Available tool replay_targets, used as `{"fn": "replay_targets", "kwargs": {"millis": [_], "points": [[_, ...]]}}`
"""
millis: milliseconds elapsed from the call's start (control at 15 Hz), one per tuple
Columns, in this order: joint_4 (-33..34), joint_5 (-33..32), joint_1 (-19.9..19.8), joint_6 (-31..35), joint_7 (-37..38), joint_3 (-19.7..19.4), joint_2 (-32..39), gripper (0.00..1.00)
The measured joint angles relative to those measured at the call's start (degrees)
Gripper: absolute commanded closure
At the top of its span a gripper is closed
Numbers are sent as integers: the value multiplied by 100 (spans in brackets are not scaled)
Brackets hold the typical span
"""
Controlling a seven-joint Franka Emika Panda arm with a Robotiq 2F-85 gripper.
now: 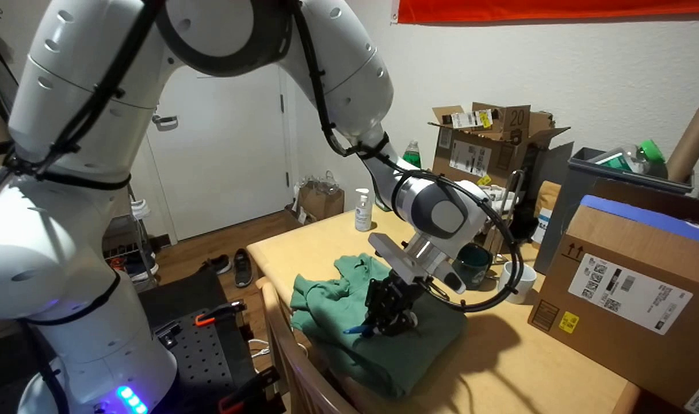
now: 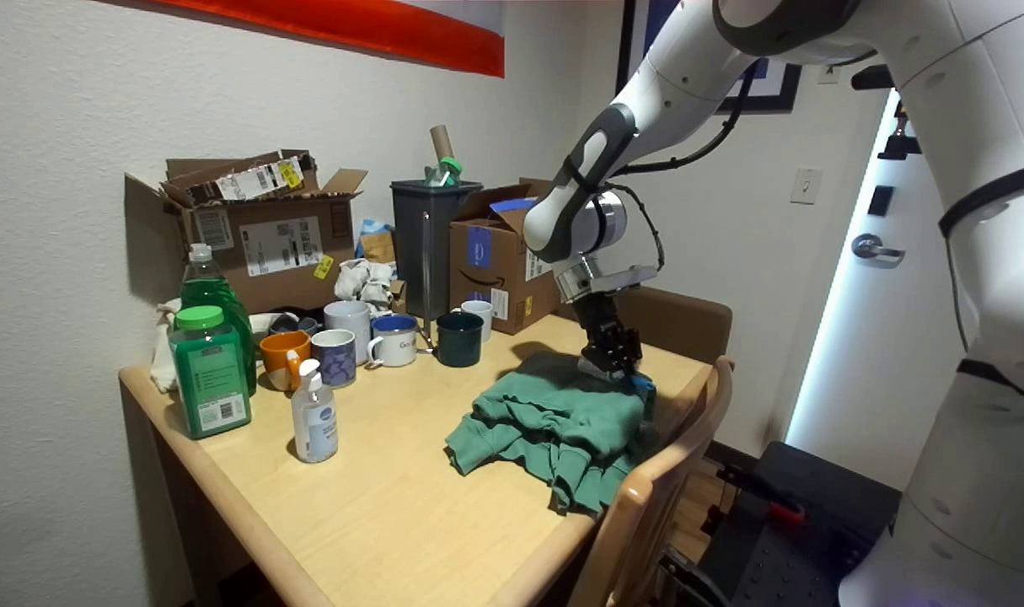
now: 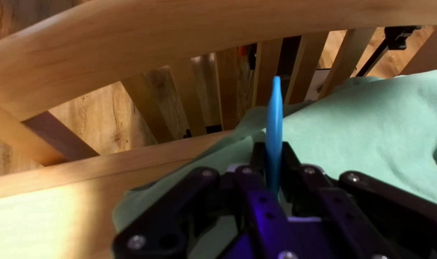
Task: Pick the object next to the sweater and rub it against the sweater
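Gripping a part-blue object with closed gripper over the sweater, lower centre, on a pale table; backed by white door, upper left.

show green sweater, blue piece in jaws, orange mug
green sweater (image 2: 558, 413), in an exterior view, rumpled top
blue piece (image 3: 274, 122), in the wrist view, exposed length
orange mug (image 2: 278, 361), in an exterior view, body
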Motion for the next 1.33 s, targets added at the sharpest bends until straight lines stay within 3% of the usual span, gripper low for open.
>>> {"fn": "replay_targets", "kwargs": {"millis": [733,1333], "points": [[117,257,460,-277,134,375,16,97],[856,353,873,-830,140,670,598,97]]}}
